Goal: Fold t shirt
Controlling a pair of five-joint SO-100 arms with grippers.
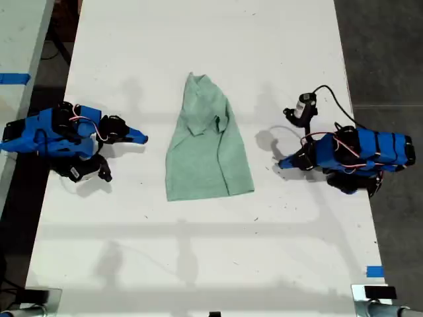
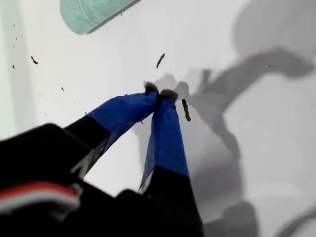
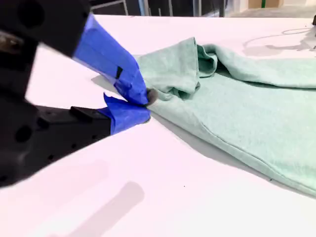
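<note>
The t shirt lies flat mid-table, pale mint green, narrow at its far end and wide at its near hem, with a small dark mark near the middle. My first gripper is shut and empty on the bare table at the exterior view's right, a short way from the shirt's near corner; its tips touch each other. My second gripper, at the exterior view's left, points at the shirt's edge. It looks shut with nothing held, and its tips stop just short of the folded cloth.
The white table runs wide around the shirt, with dark floor past its edge on the exterior view's right. A black cable and a small device sit beside the first arm. Blue tape marks the near corner on that side. Dark specks dot the tabletop.
</note>
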